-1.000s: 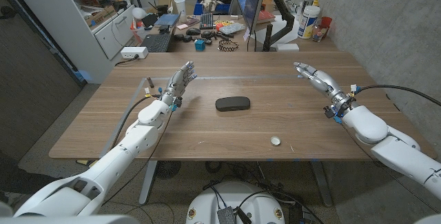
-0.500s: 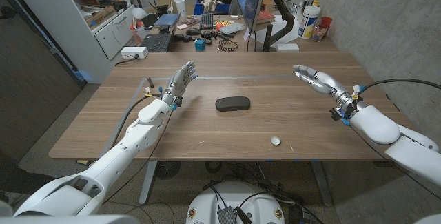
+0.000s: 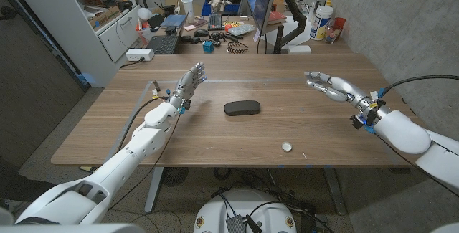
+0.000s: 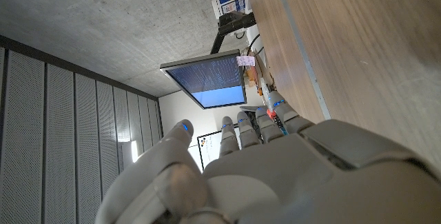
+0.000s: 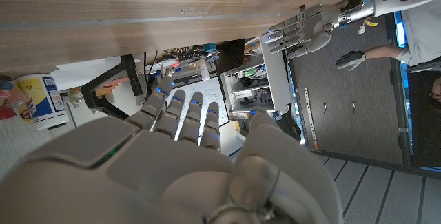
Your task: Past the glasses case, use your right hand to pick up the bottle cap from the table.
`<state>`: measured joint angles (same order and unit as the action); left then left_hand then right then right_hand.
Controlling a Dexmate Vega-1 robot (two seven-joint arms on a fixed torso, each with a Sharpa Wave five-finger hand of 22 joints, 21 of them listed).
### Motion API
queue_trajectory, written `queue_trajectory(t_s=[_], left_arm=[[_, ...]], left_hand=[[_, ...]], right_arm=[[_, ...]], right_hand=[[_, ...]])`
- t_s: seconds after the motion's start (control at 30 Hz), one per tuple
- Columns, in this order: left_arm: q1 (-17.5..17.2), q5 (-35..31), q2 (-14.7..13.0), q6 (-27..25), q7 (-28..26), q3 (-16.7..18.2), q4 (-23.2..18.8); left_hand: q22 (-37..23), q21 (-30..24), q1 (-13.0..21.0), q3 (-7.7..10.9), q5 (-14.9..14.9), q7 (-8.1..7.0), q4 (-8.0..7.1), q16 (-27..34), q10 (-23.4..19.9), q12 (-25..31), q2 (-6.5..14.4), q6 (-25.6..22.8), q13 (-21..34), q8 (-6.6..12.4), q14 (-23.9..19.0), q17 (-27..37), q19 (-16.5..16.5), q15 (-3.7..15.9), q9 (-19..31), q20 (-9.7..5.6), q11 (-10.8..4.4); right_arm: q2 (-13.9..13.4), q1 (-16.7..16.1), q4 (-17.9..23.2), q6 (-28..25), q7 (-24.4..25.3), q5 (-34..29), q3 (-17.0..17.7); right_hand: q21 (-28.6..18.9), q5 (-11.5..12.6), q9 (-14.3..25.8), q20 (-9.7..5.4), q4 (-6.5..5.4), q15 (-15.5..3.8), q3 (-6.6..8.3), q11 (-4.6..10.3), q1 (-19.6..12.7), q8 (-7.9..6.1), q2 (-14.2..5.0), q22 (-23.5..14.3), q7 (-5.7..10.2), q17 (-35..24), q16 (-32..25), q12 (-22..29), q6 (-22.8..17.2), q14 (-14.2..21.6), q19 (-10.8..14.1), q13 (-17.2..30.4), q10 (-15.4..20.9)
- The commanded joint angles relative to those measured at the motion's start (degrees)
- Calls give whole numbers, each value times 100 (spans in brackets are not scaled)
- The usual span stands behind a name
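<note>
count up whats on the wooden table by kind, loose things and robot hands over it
glasses case: 1, black, mid-table
bottle cap: 1, white, near the front edge
robot hand: 2, left robot hand and right robot hand, both holding nothing
small cylinder: 1, dark, by the left hand
total: 5

No text, label, brand or number can be read in any view. Lines of writing are shown on the monitor (image 4: pixel 204 79) screen, but they are too small to be made out.
</note>
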<state>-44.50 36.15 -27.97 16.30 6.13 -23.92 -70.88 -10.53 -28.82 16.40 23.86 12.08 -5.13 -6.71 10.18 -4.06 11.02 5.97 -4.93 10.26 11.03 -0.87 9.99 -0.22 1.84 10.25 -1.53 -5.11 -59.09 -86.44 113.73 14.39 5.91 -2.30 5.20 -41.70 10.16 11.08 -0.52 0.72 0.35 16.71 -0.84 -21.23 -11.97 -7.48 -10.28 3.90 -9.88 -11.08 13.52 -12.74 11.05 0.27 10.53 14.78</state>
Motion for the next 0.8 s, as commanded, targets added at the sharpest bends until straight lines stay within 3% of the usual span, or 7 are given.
queue_trajectory(t_s=[0.03, 0.4, 0.8], left_arm=[[64, -18, 31, -8, 54, -35, 41], [100, -6, 81, 25, 108, -54, 120], [97, -24, 76, 19, 114, -70, 91]], left_hand=[[-22, 14, -7, -3, 38, -20, 6, 37, -4, 21, -7, -26, 28, 30, -38, 21, 5, 299, 25, -294, -27], [-22, 19, -10, -5, 39, -30, 7, 37, 0, 19, -8, -28, 28, 28, -39, 21, 5, 298, 26, -285, -17], [-22, 23, -13, -8, 39, -30, 7, 36, -5, 20, -8, -33, 29, 27, -39, 21, 6, 295, 26, -279, -11]], right_arm=[[271, -587, 598, -138, -459, -808, 755], [694, -884, 1235, -399, -1068, -1588, 1247], [1177, -1072, 1730, -349, -1615, -2209, 1588]], right_hand=[[4, 23, 8, 36, 69, -49, 29, -10, -64, -62, -8, -10, -10, -4, -43, 68, -156, 131, 104, 18, 168], [16, 19, 6, 77, 104, -79, 61, -18, -80, -65, -14, -12, -12, -10, -81, 107, -250, 349, 176, 19, 333], [27, 19, 5, 108, 134, -101, 92, 7, -99, -84, -22, -13, 3, -11, -79, 126, -364, 445, 223, 20, 431]])
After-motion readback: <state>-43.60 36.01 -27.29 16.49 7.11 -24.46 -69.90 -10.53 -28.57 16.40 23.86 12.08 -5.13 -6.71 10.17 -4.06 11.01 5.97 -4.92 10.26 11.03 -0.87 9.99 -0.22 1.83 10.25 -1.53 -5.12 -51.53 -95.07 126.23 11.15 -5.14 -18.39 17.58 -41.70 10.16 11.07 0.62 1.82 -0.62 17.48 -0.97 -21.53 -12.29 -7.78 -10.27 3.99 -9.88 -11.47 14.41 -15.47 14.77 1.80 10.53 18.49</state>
